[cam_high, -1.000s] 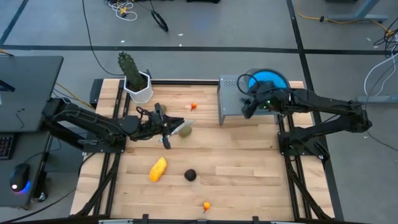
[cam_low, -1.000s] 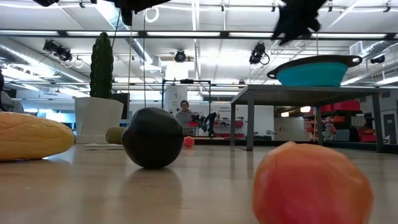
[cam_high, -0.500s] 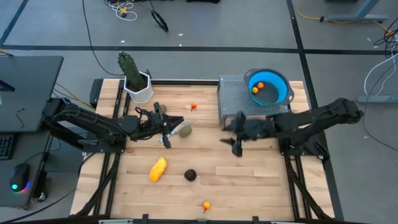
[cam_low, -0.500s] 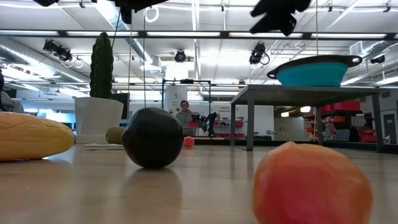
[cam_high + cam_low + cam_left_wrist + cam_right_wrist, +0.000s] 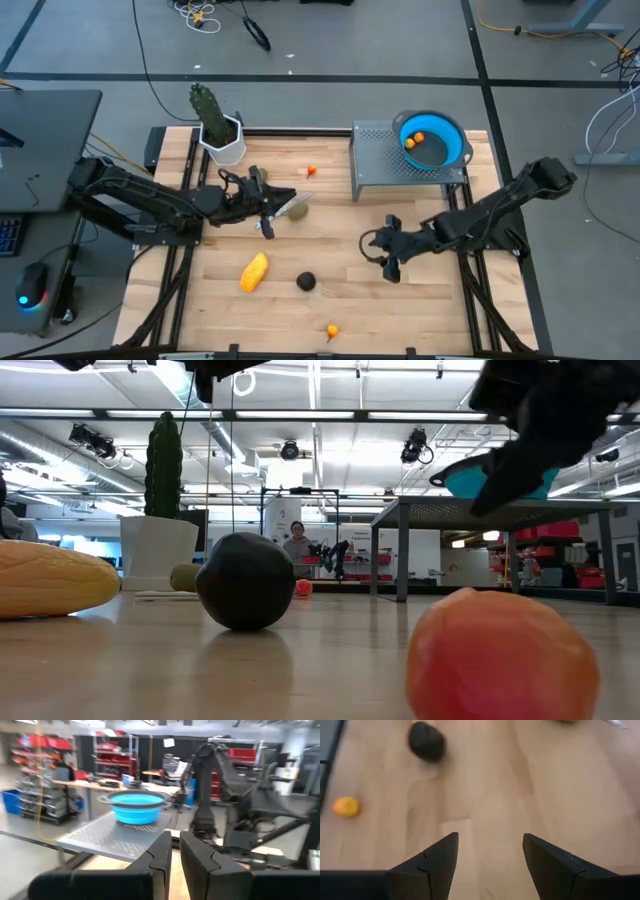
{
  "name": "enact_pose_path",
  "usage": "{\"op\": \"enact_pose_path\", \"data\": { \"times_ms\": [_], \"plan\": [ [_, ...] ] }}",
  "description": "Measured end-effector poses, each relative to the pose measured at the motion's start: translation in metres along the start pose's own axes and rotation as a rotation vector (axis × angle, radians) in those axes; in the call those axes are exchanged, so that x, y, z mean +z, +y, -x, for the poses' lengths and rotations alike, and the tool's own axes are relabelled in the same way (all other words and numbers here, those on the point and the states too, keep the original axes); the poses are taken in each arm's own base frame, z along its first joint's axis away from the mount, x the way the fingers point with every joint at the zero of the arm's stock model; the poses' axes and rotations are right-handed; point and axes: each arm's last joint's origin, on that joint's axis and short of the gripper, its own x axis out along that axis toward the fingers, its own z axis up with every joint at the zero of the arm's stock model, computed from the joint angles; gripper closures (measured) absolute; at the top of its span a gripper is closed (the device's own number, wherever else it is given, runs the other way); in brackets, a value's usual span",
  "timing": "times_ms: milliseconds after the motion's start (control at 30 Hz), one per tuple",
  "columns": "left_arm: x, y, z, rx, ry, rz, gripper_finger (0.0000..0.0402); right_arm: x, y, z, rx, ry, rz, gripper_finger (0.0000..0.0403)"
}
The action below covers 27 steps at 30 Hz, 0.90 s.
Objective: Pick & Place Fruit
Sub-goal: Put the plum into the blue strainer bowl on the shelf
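Observation:
Toy fruits lie on the wooden table: a yellow oblong piece [image 5: 254,271], a dark round one [image 5: 306,282] and a tiny orange one [image 5: 331,329] toward the near edge, another orange one [image 5: 311,171] farther back, and an olive-green oval [image 5: 298,210] beside the knife. More orange fruit [image 5: 414,141] sits in the blue bowl [image 5: 447,150]. My right gripper [image 5: 385,257] hangs open over the table's middle right, to the right of the dark fruit [image 5: 426,741]. My left gripper [image 5: 266,203] waits shut above the knife.
The blue bowl stands on a grey perforated stand [image 5: 375,160] at the far right. A cactus in a white pot [image 5: 220,135] stands at the far left. A silver-bladed knife [image 5: 284,207] lies under the left gripper. Bare wood lies between the right gripper and the near edge.
My right gripper has left its place over the blue bowl, swung toward the near edge and the left, and dropped low over the table's middle. Orange fruit now shows in the bowl, uncovered. The left arm has kept still.

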Motion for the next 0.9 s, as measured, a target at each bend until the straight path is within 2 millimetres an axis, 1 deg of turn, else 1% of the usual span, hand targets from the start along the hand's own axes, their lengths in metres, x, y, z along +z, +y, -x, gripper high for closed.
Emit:
{"op": "enact_pose_path", "data": {
  "times_ms": [133,233,333,500,633,767,900],
  "plan": [
    [-0.002,-0.008,0.003,-0.107,0.028,0.043,0.0338,-0.019,0.0,-0.008,0.073,-0.096,0.011,0.0169],
    [-0.006,-0.015,0.008,-0.129,0.059,0.032,0.0315,-0.021,-0.001,-0.01,0.09,-0.205,0.061,0.0169],
    [-0.01,-0.019,0.011,-0.126,0.1,0.011,0.029,-0.021,-0.002,-0.01,0.053,-0.266,0.112,0.0169],
    [-0.019,-0.025,0.017,-0.144,0.185,0.015,0.0251,-0.013,-0.003,-0.009,0.008,-0.348,0.208,0.0169],
    [-0.023,-0.03,0.021,-0.201,0.219,-0.008,0.0228,-0.002,-0.004,-0.006,-0.025,-0.449,0.278,0.0169],
    [-0.025,-0.035,0.025,-0.238,0.232,-0.083,0.0219,0.011,-0.008,-0.001,-0.104,-0.576,0.323,0.0169],
    [-0.027,-0.039,0.029,-0.262,0.245,-0.119,0.0219,0.024,-0.015,0.003,-0.144,-0.678,0.317,0.0169]
  ]
}}
